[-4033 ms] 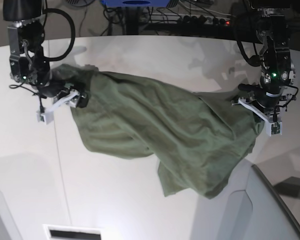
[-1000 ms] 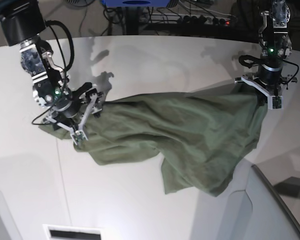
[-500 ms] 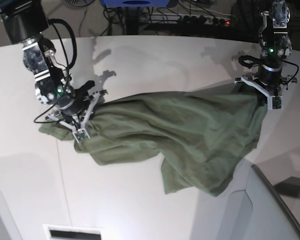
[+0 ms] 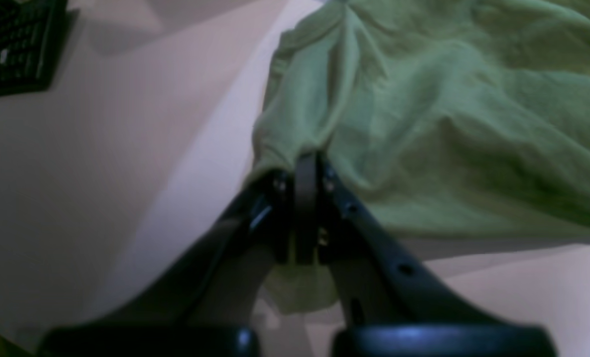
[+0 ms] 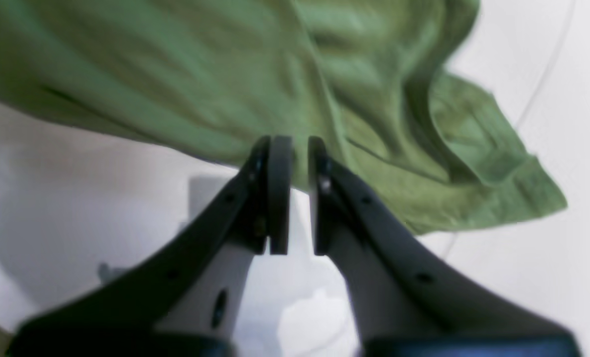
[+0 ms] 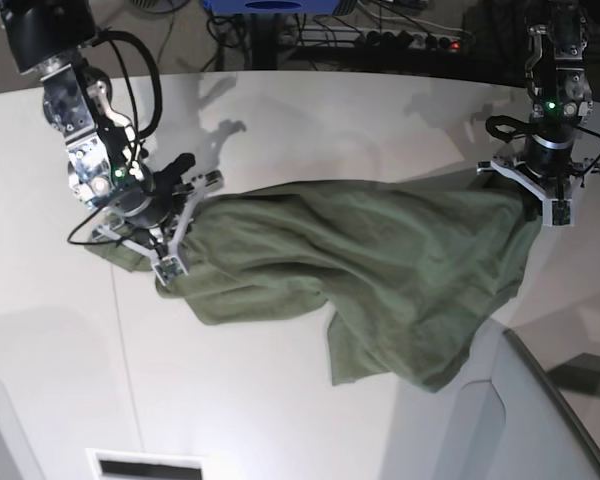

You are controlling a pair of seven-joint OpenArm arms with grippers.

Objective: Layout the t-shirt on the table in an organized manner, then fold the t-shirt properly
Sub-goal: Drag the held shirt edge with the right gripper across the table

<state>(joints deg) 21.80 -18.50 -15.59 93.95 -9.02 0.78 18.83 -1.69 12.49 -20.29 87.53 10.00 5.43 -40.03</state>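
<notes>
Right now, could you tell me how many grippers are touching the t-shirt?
2: the left gripper pinches the t-shirt at its far end; the right gripper meets the opposite end, its grasp unclear.

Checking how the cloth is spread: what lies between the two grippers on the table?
In the base view, only the t-shirt spans from the right gripper to the left gripper, rumpled on the table.

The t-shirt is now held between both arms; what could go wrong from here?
1. The right gripper shows a narrow gap between its jaws at the t-shirt's edge, so its grip may slip during a pull.
2. The cloth is bunched and twisted, so spreading may leave creases.
3. The left gripper pinches only a small gather; hard pulling could free it.
</notes>
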